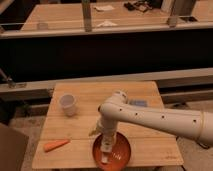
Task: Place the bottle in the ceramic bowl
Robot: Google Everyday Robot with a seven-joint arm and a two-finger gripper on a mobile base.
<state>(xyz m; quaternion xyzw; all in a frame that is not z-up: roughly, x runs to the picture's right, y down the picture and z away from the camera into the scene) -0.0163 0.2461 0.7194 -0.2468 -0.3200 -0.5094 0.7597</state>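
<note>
The orange-red ceramic bowl sits at the front edge of the wooden table, right of centre. My white arm comes in from the right and bends down over it. The gripper points down into the left half of the bowl. A slim pale piece, which looks like the bottle, stands under the gripper, inside the bowl's rim. I cannot tell whether the bottle rests on the bowl's floor.
A white tapered cup stands at the back left of the table. An orange carrot-shaped piece lies at the front left. A small blue-grey flat item lies behind the arm. A dark ledge with rails runs behind the table.
</note>
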